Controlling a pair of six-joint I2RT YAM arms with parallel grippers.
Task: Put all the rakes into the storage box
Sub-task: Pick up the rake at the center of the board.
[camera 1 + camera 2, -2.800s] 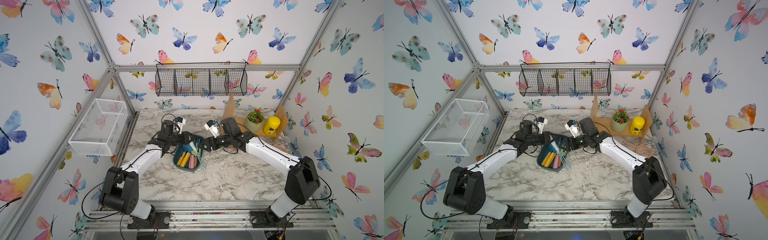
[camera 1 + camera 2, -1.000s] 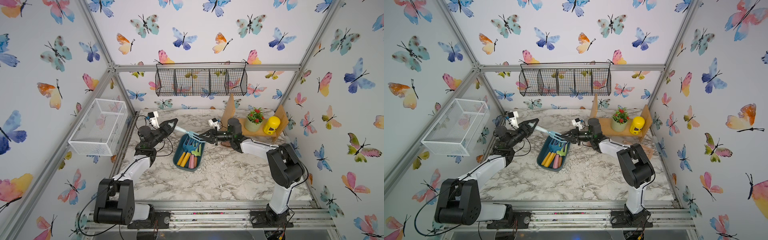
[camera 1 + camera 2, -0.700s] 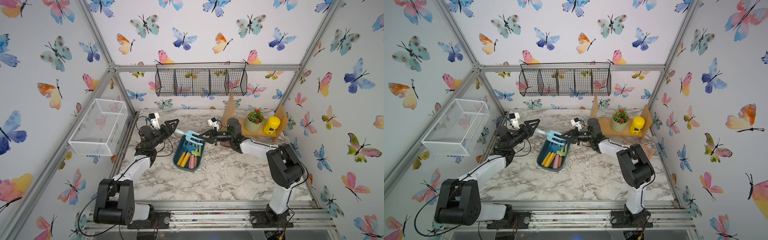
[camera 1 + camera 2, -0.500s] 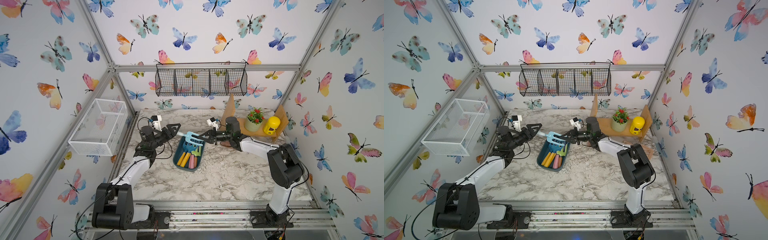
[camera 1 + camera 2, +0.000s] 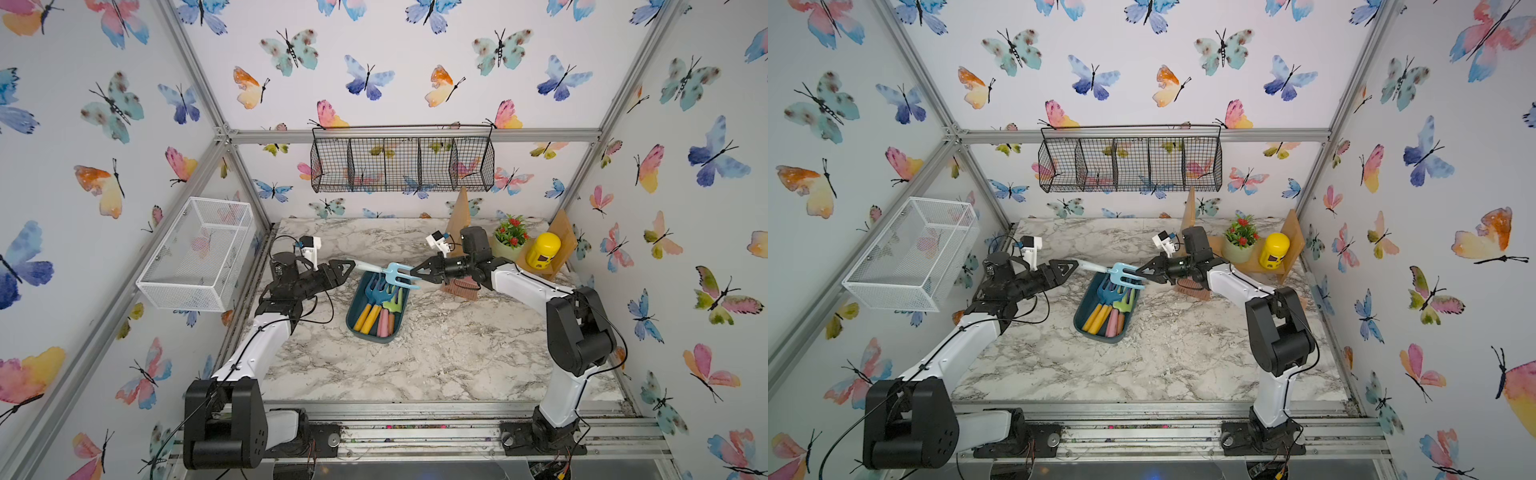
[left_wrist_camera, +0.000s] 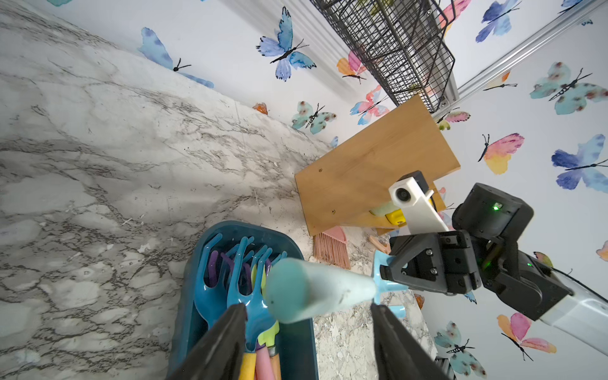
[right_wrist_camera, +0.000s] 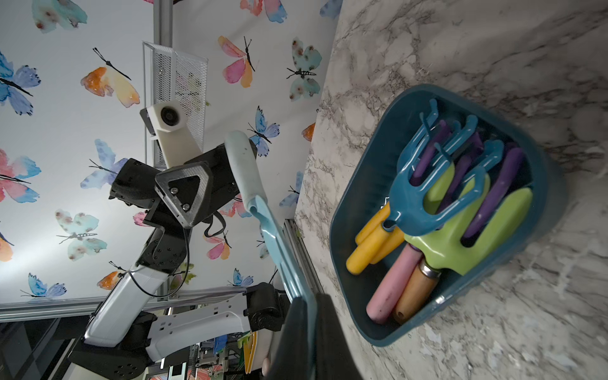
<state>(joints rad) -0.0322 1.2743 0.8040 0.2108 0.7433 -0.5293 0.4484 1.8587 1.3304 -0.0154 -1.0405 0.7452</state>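
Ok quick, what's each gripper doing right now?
Left gripper: open, jaws straddling the handle of the pale blue plastic rake, not gripping.
Right gripper: shut on the rake's pronged head.

Rake: light blue plastic toy rake (image 5: 388, 272), short curved tines, pale rounded handle.
Rake pose: off the table, roughly level, above the box's far end, head pinched in the right gripper (image 5: 413, 276).
Box: dark teal plastic storage box (image 5: 376, 338), a rounded low-walled tub, flat on the marble table (image 5: 449, 357), holding other toy tools (image 5: 374, 311).

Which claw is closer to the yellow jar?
Right. The right gripper pinches the rake on the yellow jar's side of the storage box; the left gripper stands open across the box, farther.
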